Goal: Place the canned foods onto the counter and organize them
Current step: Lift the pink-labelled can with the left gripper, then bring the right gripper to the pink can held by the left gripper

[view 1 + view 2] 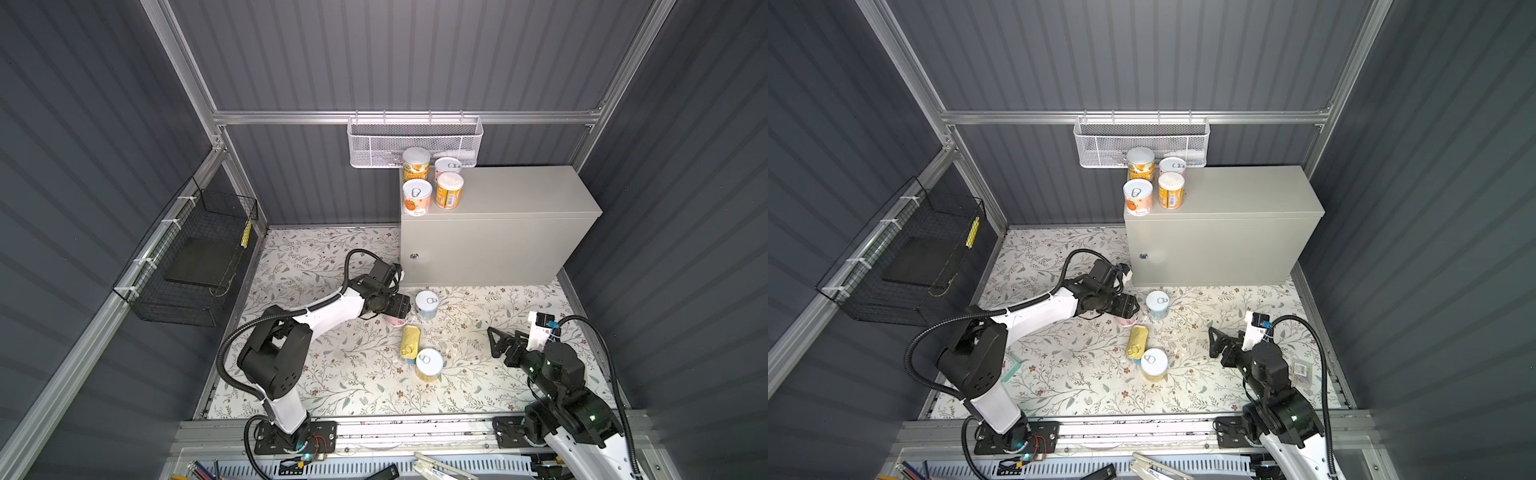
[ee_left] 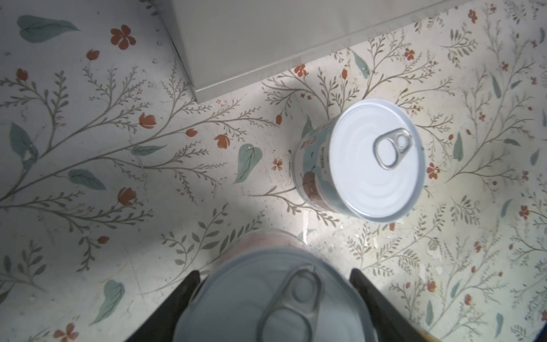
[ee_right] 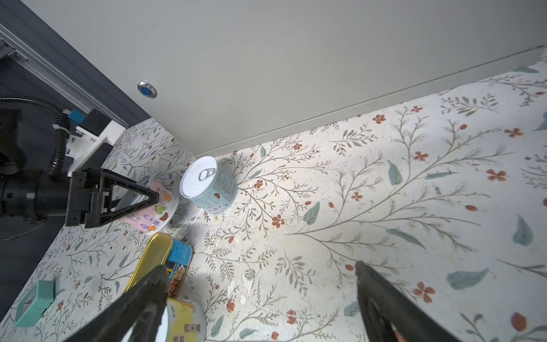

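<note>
Several cans (image 1: 417, 195) stand grouped on the left end of the counter (image 1: 519, 191), seen in both top views. On the floral floor, my left gripper (image 1: 405, 309) (image 2: 274, 272) is shut on a pink can (image 2: 275, 296) (image 3: 154, 213), one finger on each side. A pale-blue can (image 1: 427, 303) (image 2: 364, 165) stands just beyond it, near the counter's front. A flat gold-topped tin (image 1: 410, 340) (image 3: 154, 257) and a yellow can (image 1: 429, 363) (image 3: 183, 322) sit together further forward. My right gripper (image 1: 492, 343) (image 3: 260, 266) is open and holds nothing, to the right of those two.
A white mesh basket (image 1: 415, 141) hangs on the back rail above the counter's left end. A black wire basket (image 1: 195, 257) hangs on the left wall. A small teal block (image 1: 1013, 370) lies beside the left arm, and a small packet (image 1: 1302, 370) lies at the floor's right edge.
</note>
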`<state>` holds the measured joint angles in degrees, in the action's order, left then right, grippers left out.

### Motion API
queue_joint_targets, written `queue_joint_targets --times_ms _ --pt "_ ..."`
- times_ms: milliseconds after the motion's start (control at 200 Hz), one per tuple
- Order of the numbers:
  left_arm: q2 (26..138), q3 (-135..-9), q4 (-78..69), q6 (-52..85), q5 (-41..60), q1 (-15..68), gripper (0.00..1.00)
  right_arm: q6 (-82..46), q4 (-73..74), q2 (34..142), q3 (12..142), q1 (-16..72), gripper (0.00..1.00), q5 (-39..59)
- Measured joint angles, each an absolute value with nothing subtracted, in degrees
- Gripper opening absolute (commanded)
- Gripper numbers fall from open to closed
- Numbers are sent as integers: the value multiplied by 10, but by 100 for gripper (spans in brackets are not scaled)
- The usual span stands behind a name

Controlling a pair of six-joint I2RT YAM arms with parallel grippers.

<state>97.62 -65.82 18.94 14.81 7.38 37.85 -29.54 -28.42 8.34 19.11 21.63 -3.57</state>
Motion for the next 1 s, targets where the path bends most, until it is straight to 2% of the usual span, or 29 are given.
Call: queue_joint_targets --times_ms 170,580,720,1000 --pt "949 -660 196 159 79 386 60 -295 -284 95 191 216 99 -29" --pt "969 -734 227 173 109 429 59 -323 -229 136 182 232 99 -6" --pt "974 -752 236 174 117 428 59 -340 -197 156 169 274 99 -14" --pt "974 -775 272 176 131 428 58 -325 -170 218 171 413 99 -84"
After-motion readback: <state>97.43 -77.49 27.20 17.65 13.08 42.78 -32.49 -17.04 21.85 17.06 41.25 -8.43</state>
